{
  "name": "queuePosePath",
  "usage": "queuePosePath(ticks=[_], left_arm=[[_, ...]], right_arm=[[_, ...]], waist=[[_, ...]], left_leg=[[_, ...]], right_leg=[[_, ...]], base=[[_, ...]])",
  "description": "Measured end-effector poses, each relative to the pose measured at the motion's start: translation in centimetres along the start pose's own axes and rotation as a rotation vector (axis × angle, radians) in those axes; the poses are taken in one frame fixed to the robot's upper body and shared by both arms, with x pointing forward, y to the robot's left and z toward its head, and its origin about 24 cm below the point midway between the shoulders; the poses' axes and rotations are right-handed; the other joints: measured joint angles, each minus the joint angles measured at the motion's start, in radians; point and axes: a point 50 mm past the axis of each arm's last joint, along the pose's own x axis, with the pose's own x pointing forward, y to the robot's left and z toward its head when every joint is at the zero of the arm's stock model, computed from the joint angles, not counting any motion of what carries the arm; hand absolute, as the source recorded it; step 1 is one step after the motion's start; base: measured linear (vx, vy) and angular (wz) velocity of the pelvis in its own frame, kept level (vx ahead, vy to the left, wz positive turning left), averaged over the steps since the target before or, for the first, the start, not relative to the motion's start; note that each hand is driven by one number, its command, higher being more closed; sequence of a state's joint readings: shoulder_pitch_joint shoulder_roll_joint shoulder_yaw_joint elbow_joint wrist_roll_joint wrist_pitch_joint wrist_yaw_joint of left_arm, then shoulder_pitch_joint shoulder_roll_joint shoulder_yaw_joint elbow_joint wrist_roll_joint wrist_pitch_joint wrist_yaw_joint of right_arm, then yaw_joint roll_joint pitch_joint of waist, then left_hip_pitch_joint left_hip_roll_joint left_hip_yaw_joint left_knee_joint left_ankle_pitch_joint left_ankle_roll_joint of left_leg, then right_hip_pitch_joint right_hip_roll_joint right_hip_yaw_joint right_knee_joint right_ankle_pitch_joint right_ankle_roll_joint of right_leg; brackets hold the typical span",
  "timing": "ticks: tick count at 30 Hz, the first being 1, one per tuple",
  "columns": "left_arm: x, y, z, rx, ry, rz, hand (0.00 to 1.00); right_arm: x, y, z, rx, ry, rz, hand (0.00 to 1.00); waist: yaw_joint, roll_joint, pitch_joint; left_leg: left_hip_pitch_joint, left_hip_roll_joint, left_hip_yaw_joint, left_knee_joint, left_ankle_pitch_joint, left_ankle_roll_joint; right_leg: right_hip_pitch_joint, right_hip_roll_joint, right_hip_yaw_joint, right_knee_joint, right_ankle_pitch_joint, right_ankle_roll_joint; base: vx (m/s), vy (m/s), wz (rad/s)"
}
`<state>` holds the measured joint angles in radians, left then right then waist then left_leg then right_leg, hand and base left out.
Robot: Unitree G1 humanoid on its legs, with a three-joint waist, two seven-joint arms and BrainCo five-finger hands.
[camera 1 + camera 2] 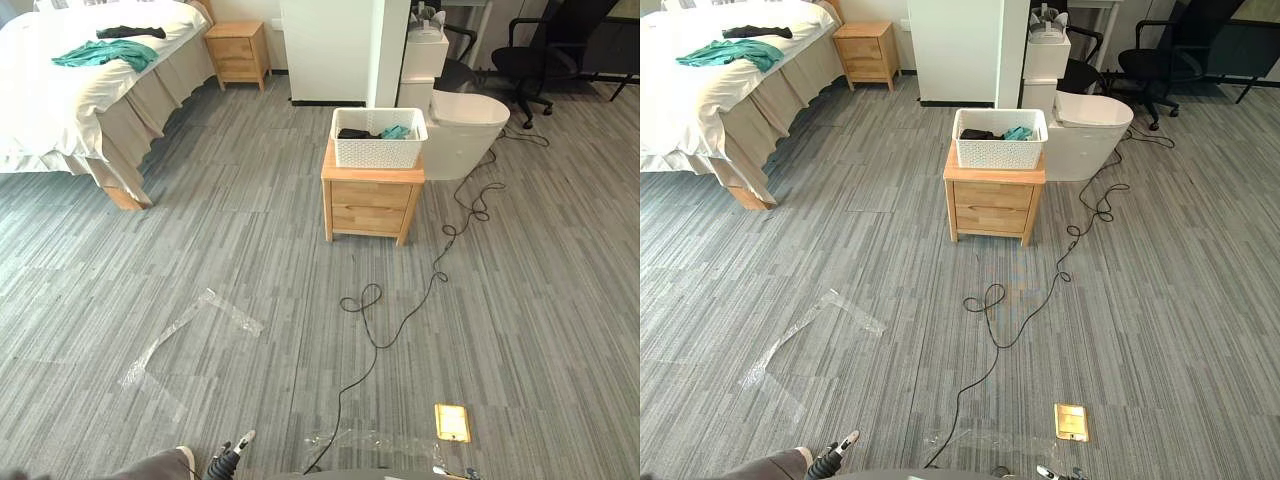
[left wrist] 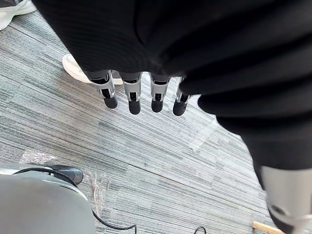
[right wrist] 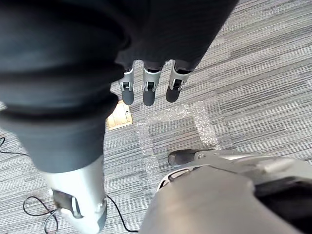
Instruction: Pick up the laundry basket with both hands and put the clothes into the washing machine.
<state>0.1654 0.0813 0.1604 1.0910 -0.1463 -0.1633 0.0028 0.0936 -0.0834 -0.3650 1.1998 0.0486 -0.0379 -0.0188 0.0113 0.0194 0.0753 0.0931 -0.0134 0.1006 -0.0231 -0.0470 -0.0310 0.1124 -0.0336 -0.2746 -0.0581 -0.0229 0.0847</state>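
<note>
Found the left robot hand (image 2: 132, 95) hanging over the grey carpet floor (image 2: 146, 146), fingers straight and loose, holding nothing. Found the right robot hand (image 3: 149, 90) the same way: fingers straight, a little apart, empty. Spotted the white laundry basket (image 1: 378, 150) well ahead of both robot hands, sitting on top of a wooden bedside table (image 1: 370, 205). Made out a black garment (image 1: 352, 133) and a teal garment (image 1: 396, 132) inside it. Noted a white rounded appliance (image 1: 465, 125) just behind the table, toward the right robot hand's side. Saw a brass floor plate (image 3: 119, 117) on the carpet just past the right fingers, with strips of clear tape (image 3: 207, 130) near it. Caught a person's white shoe (image 2: 75, 72) just past the left fingers. Noticed a bed (image 1: 50, 100) far ahead on the left robot hand's side, with a teal cloth (image 1: 105, 53) lying on it.
</note>
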Motion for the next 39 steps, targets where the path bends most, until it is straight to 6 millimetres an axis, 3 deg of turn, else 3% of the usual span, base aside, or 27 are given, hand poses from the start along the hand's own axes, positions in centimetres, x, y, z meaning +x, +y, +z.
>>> queuePosePath(ticks=[5, 39], left_arm=[[0.1, -0.2, 0.4, 0.000, -0.009, -0.005, 0.00], [0.2, 0.2, 0.7, -0.047, -0.019, 0.021, 0.00]], right_arm=[[0.2, 0.7, 0.9, 0.002, -0.022, 0.017, 0.00], [0.2, 1.4, 1.4, -0.021, -0.041, 0.040, 0.00]], waist=[[0.001, -0.007, 0.012], [0.001, -0.025, 0.042]], left_leg=[[0.013, 0.000, 0.011, -0.012, 0.000, 0.000], [0.009, -0.006, -0.012, -0.024, 0.000, 0.001]], right_leg=[[0.005, -0.001, 0.000, 0.000, 0.000, 0.008], [0.010, -0.003, -0.055, -0.017, 0.011, -0.009]], base=[[-0.02, 0.004, -0.03], [-0.03, -0.006, 0.02]])
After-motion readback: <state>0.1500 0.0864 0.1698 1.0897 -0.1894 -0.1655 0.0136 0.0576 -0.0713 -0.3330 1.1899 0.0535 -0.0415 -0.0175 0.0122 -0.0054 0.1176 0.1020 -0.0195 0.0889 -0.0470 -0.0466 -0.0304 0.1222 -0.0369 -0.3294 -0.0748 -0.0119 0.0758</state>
